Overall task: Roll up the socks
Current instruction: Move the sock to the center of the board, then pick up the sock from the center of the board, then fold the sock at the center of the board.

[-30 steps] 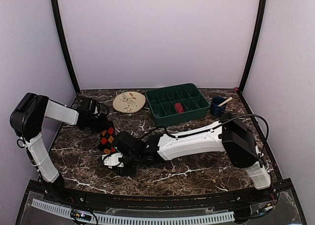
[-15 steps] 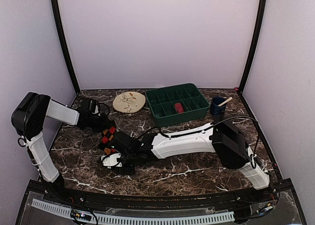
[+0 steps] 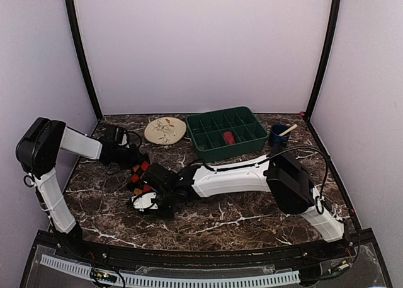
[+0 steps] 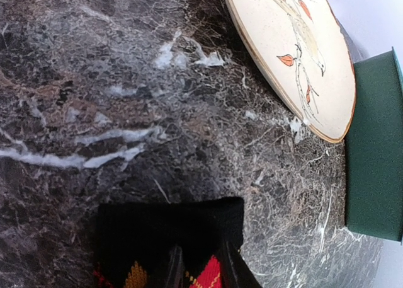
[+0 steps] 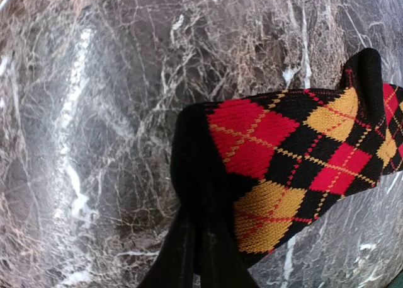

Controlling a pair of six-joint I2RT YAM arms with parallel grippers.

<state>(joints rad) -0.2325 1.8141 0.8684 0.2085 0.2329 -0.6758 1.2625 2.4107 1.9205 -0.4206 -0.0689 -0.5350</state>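
Note:
One of the socks, black with red and orange argyle diamonds [image 3: 140, 174], lies on the dark marble table [image 3: 252, 215] at the left. My left gripper [image 3: 133, 161] comes in from the left. In the left wrist view it [image 4: 201, 264] is shut on the sock [image 4: 170, 228] just behind its black cuff. My right gripper [image 3: 143, 196] reaches across from the right. Its dark fingers [image 5: 182, 250] are pressed together on the sock's black end [image 5: 192, 168], so the right gripper [image 5: 203, 237] is shut on it. The diamonds [image 5: 302, 155] spread to the right.
A beige floral plate [image 3: 165, 130] [image 4: 296, 55] sits at the back left. Beside it stands a green compartment tray [image 3: 208, 150] [image 4: 374, 149] holding a red item [image 3: 228, 137]. A blue cup with a stick [image 3: 278, 137] is at the back right.
My right arm has slid left over the sock and its jaws have closed on the sock's black end. The left gripper has kept its hold and barely moved.

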